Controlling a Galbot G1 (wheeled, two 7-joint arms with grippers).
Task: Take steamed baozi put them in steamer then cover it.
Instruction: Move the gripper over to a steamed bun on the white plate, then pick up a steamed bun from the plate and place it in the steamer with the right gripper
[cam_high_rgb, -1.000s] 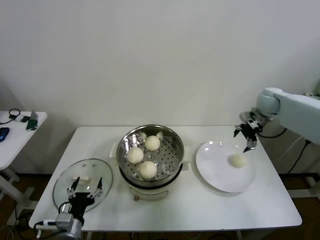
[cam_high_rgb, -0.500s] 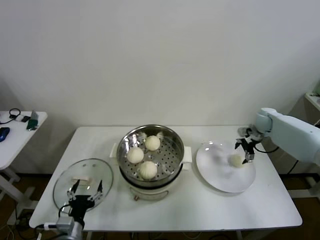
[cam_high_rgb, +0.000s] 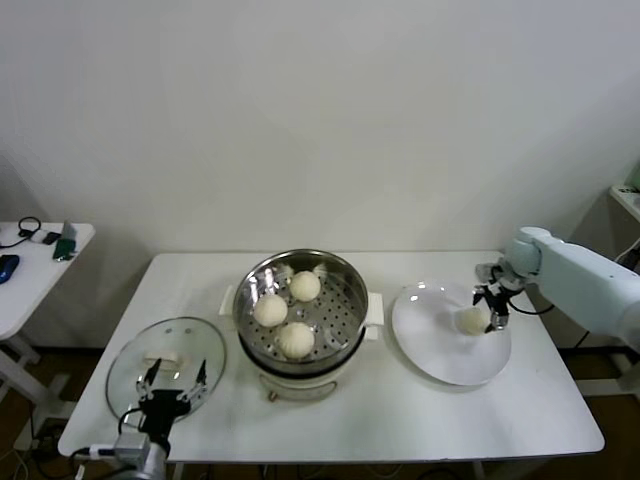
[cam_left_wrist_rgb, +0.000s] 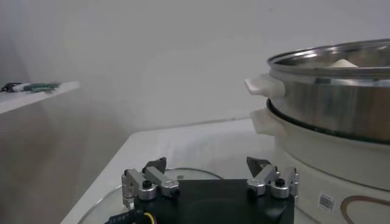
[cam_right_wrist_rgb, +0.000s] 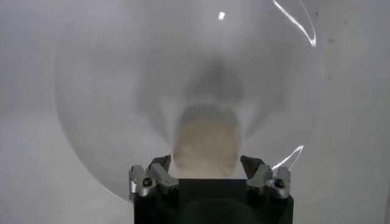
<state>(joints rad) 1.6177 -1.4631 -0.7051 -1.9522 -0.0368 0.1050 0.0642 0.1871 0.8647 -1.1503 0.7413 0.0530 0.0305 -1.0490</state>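
Observation:
Three steamed baozi (cam_high_rgb: 270, 310) lie in the steel steamer (cam_high_rgb: 345, 275) at the table's middle. A fourth baozi (cam_high_rgb: 471, 320) rests on the white plate (cam_high_rgb: 440, 350) to the right. My right gripper (cam_high_rgb: 487, 315) is down on the plate, its fingers standing on either side of this baozi (cam_right_wrist_rgb: 206, 143) with slim gaps, open. The baozi still lies on the plate (cam_right_wrist_rgb: 109, 91). The glass cover (cam_high_rgb: 190, 345) lies flat at the front left. My left gripper (cam_high_rgb: 172, 375) hovers open over it, nothing between its fingers (cam_left_wrist_rgb: 155, 165).
The steamer's wall and cream handles (cam_left_wrist_rgb: 265, 85) rise close beside the left gripper. A small side table (cam_high_rgb: 40, 260) with a few items stands off to the left. The white table's front edge (cam_high_rgb: 400, 450) runs just below the plate and pot.
My right gripper dropped from above the plate's far edge down around the baozi, and its fingers have narrowed towards it. The left arm barely shifted.

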